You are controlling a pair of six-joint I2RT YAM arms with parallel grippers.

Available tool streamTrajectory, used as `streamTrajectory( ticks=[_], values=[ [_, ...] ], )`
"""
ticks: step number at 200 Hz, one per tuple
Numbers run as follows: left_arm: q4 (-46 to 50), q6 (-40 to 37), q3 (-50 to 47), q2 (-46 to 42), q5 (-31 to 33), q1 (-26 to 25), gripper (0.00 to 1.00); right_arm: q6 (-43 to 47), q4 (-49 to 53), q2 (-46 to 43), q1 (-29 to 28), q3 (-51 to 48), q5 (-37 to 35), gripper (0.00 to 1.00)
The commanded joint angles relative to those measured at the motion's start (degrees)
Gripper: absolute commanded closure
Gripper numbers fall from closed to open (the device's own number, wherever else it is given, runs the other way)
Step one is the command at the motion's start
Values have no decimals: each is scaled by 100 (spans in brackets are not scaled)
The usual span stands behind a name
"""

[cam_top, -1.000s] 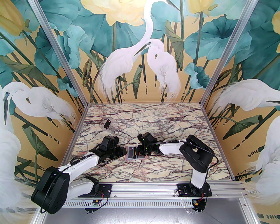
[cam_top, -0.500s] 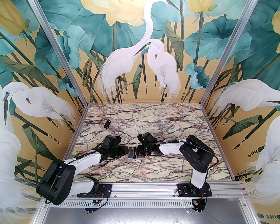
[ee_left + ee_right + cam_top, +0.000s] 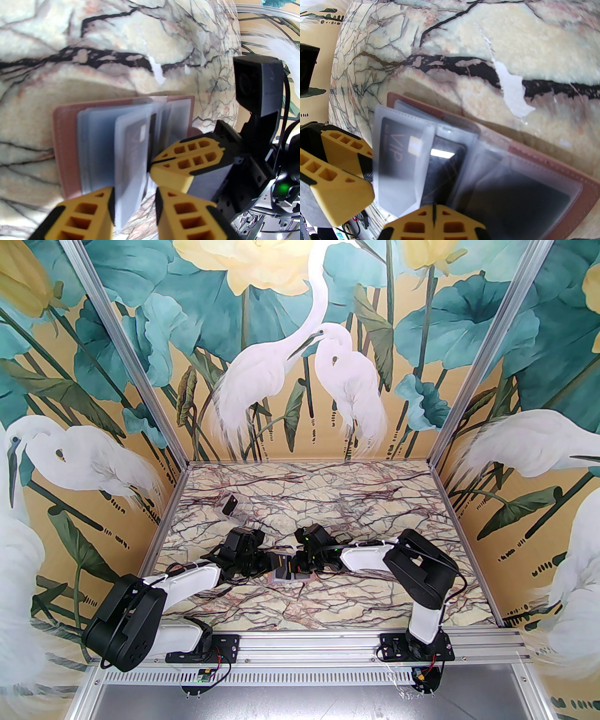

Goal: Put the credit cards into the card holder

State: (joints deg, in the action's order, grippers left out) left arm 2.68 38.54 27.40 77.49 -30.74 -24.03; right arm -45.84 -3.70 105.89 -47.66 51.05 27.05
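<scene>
The pink-brown card holder lies open on the marble between my two grippers, its clear sleeves fanned up. One upright sleeve contains a black card with gold "VIP" lettering. My left gripper is open around that sleeve, which leans on its left pad. My right gripper is shut beside a second black credit card, which is in among the sleeves. Another dark card sits in a flat sleeve. The red card is out of view.
A small clear plastic box with something dark inside sits at the back left of the table. The painted side walls close the table in on the left, right and back. Torn white patches mark the marble surface.
My left arm has swung right, bringing its fingers from beside the holder up to the upright sleeve. The right arm and the holder have stayed put.
</scene>
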Motion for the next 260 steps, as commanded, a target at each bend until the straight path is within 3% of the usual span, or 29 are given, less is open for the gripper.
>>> streamTrajectory(
  ticks=[1, 112, 164, 193, 229, 260],
  values=[
    [-131, 65, 125, 113, -118, -31, 64, -37, -87, 160, -25, 17, 87, 100],
    [-195, 115, 115, 177, -125, -109, 68, 0, -445, 300, -31, 121, 442, 100],
    [-28, 84, 189, 184, -88, -119, 84, 6, -622, 27, -24, -87, 295, 100],
    [139, 49, 251, 192, -40, -119, 88, 62, -699, -285, -24, -299, 121, 98],
    [443, 9, 354, -7, 23, -134, 87, 102, -804, -874, 51, -704, -243, 92],
    [841, -145, 625, -25, 137, -269, 76, -37, -953, -1219, 230, -1049, -474, 85]
  ],
)
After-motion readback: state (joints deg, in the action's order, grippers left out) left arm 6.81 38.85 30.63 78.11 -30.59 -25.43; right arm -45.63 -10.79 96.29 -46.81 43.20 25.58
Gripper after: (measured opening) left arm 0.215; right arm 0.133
